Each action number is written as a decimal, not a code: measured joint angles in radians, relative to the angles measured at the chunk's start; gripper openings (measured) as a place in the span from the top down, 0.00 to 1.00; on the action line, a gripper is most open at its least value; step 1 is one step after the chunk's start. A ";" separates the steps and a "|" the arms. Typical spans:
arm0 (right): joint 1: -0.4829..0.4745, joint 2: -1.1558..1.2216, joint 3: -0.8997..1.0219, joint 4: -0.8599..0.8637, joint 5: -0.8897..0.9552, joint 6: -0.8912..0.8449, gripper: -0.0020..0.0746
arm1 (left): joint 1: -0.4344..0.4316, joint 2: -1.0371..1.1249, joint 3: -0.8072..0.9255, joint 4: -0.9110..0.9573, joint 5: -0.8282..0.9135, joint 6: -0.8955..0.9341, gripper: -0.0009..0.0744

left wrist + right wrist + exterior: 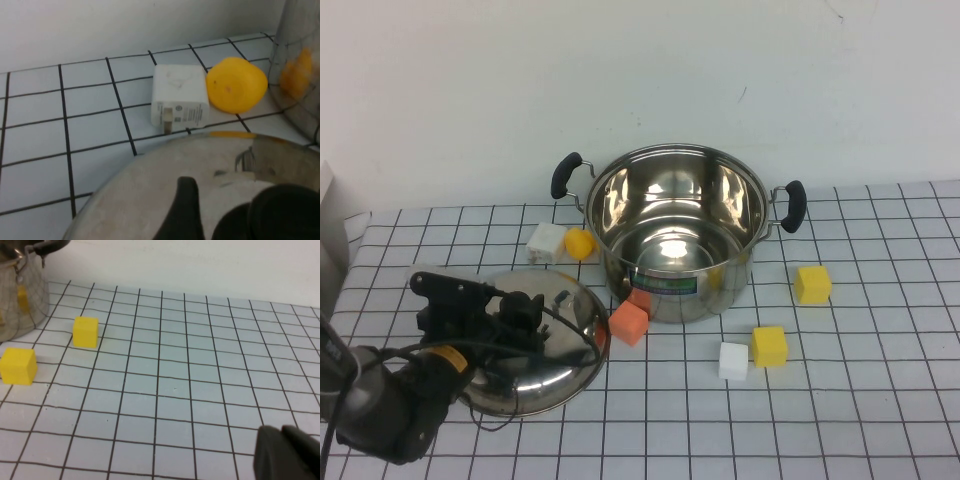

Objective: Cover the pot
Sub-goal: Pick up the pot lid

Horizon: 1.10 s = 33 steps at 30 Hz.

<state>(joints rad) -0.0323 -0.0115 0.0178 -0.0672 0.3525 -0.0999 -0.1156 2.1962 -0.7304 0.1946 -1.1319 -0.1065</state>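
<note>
Pot [678,235] stands uncovered at the worktop's [880,400] centre, lid [535,345] at its 8 o'clock with the left hand [515,315] over the knob; whether it grips, I cannot tell. Orange cube [629,323] touches the lid's rim.

Left wrist: white adapter [179,98] beside a yellow ball [236,84], beyond the lid [150,190].

Right wrist: right hand [287,452] well above bare worktop, its opening hidden; two yellow cubes [85,331] near the pot [22,295].
</note>
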 joint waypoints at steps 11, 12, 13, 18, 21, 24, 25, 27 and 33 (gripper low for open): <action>0.000 0.000 0.000 0.000 0.000 0.000 0.96 | 0.000 0.011 -0.050 -0.038 0.065 -0.072 0.55; 0.000 0.000 0.000 0.000 0.000 0.000 0.96 | 0.000 0.011 -0.050 -0.040 0.069 -0.072 0.55; 0.000 0.000 0.000 0.000 0.000 0.000 0.96 | 0.000 0.011 -0.050 -0.040 0.069 -0.072 0.55; 0.000 0.000 0.000 0.000 0.000 0.000 0.96 | 0.000 -0.012 -0.046 -0.060 0.098 -0.081 0.55; 0.000 0.000 0.000 0.000 0.000 0.000 0.96 | 0.000 -0.071 -0.016 -0.116 0.130 -0.082 0.55; 0.000 0.000 0.000 0.000 0.000 0.000 0.96 | 0.000 -0.155 0.025 -0.195 0.136 -0.076 0.55; 0.000 0.000 0.000 0.000 0.000 0.000 0.96 | 0.000 -0.201 0.038 -0.211 0.136 -0.073 0.55; 0.000 0.000 0.000 0.000 0.000 0.000 0.96 | 0.000 -0.274 0.061 -0.239 0.144 -0.060 0.55; 0.000 0.000 0.000 0.000 0.000 0.000 0.96 | 0.000 -0.497 0.092 -0.239 0.219 -0.068 0.55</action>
<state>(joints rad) -0.0323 -0.0115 0.0178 -0.0672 0.3525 -0.0999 -0.1156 1.6993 -0.6381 -0.0445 -0.9132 -0.1747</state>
